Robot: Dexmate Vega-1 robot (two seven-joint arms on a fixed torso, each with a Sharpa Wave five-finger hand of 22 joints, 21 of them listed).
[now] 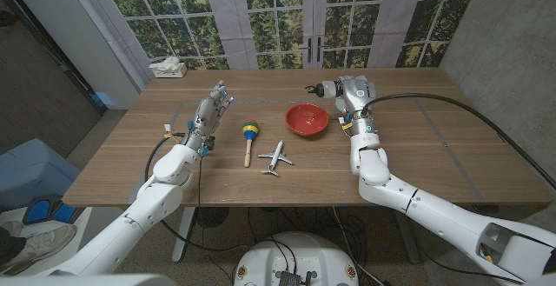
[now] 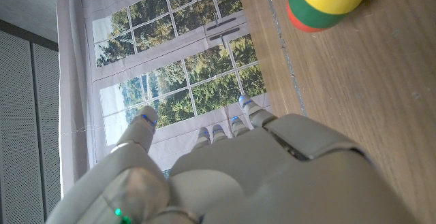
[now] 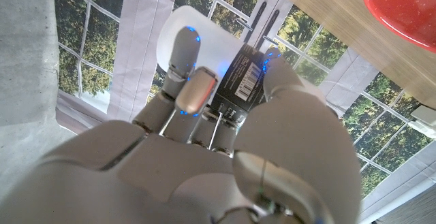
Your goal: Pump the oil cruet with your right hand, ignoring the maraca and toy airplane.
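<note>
Right hand (image 1: 334,89) raised above the far middle of the wooden table (image 1: 452,156), just beyond and right of the red bowl (image 1: 307,119). Fingers (image 3: 182,55) wrapped around the oil cruet (image 3: 204,47), gripping it off the tabletop; thumb-side and opposing fingers pressed on either side of its body. Cruet seen in the right wrist view as a pale, frosted, rounded container with a black printed label; in the head view mostly hidden inside the hand, its black head and part of its pale body poking out toward the left. Cannot tell whether anything presses on the pump head.

Left hand (image 1: 211,109) at the left part of the table, fingers apart and extended toward the far side, holding nothing. Not touching the table.

Maraca (image 1: 248,136) with striped head and wooden handle lying near the middle, just right of the left hand. Toy airplane (image 1: 276,157) white, lying just right of the maraca, nearer than the bowl. Both well apart from the right hand.
</note>
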